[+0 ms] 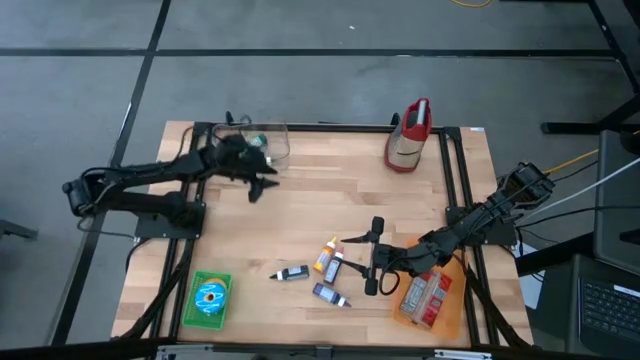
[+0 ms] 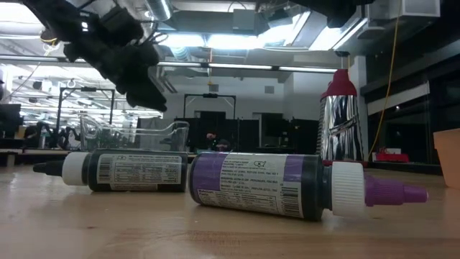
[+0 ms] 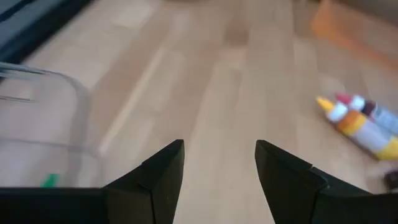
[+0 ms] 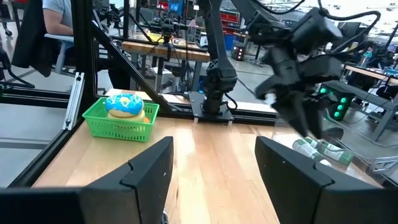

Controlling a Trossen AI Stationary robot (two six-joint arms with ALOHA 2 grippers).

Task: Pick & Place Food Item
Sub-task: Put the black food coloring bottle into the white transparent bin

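Observation:
Several small squeeze bottles (image 1: pixel 330 262) lie on their sides on the wooden table's near middle; the low view shows a black one (image 2: pixel 122 171) and a purple one (image 2: pixel 273 185). A clear plastic container (image 1: pixel 265 143) stands at the far left, with a green-capped bottle (image 4: pixel 317 149) lying in it. My left gripper (image 1: pixel 262 187) hovers open just beside the container's near side, slanting down, with nothing between its fingers (image 3: pixel 219 155). My right gripper (image 1: pixel 365 262) stands open and level just right of the bottles, also with nothing between its fingers (image 4: pixel 214 149).
A green basket (image 1: pixel 210 298) with a blue-iced donut (image 4: pixel 124 104) sits at the near left corner. A red and silver box grater stands at the far right. An orange bin stands under my right arm. Bare wood lies across the table's middle.

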